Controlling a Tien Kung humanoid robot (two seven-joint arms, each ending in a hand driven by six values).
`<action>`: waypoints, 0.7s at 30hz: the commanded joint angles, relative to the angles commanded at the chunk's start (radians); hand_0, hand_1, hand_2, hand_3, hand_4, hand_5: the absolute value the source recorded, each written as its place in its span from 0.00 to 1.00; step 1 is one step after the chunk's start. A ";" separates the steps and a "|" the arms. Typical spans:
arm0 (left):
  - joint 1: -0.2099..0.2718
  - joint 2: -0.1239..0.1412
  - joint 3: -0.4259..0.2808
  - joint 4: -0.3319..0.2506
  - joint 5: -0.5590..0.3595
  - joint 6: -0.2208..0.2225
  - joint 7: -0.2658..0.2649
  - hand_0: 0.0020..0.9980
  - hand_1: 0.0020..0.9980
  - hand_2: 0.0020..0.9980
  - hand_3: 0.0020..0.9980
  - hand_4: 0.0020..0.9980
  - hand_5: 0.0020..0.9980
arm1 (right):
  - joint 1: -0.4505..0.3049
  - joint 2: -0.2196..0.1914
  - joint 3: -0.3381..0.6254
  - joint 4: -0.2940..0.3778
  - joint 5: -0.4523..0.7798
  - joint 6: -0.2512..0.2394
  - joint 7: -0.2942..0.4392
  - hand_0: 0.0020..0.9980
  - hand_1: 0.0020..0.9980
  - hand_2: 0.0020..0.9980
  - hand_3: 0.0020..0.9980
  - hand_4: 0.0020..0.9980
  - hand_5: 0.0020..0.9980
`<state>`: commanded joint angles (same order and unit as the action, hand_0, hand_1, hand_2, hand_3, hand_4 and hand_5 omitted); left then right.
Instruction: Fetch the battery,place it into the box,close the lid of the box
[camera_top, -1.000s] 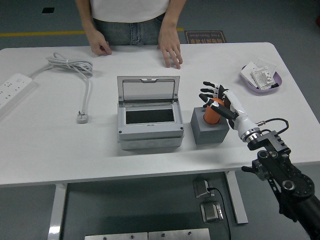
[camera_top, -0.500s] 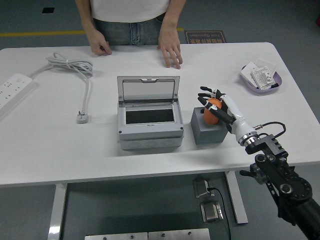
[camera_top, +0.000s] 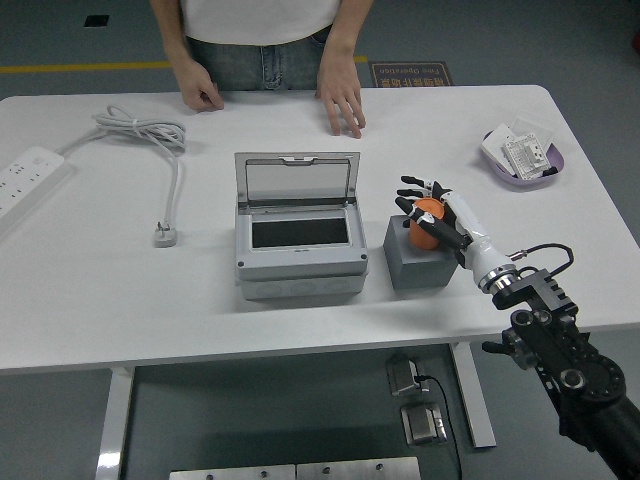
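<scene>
An orange battery (camera_top: 426, 221) stands upright in a grey block holder (camera_top: 416, 258) right of the box. My right hand (camera_top: 432, 209) comes in from the lower right and its fingers curl around the battery's right side. The grey box (camera_top: 298, 246) sits mid-table with its clear lid (camera_top: 296, 180) standing open at the back. My left arm does not show.
A person stands at the far side with both hands (camera_top: 341, 103) resting on the table. A white power strip (camera_top: 25, 178) and coiled cable (camera_top: 150, 135) lie at the left. A purple tray (camera_top: 525, 155) with white parts sits far right.
My right hand has closed in on the battery; its fingers, already around it a second ago, are still there. The battery still sits in the holder.
</scene>
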<state>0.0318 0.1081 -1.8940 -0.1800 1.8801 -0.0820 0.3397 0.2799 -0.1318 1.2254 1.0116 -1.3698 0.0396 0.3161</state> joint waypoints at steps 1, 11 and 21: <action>0.000 0.000 0.000 0.000 0.000 0.000 0.000 0.60 0.63 0.62 0.65 0.71 0.25 | 0.000 -0.004 0.001 0.000 -0.006 0.002 0.000 0.51 0.75 0.77 0.83 1.00 0.53; 0.001 0.000 0.007 0.000 -0.002 -0.001 0.001 0.60 0.63 0.62 0.65 0.71 0.25 | 0.000 -0.031 0.011 0.001 -0.036 0.006 0.004 0.51 0.77 0.79 0.84 0.98 0.35; 0.001 0.000 0.013 0.000 -0.003 -0.002 0.002 0.60 0.63 0.62 0.65 0.71 0.25 | 0.001 -0.030 0.012 -0.003 -0.024 0.012 0.006 0.51 0.77 0.81 0.87 0.98 0.34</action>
<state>0.0331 0.1084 -1.8812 -0.1800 1.8767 -0.0842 0.3417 0.2808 -0.1618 1.2375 1.0089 -1.3941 0.0514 0.3219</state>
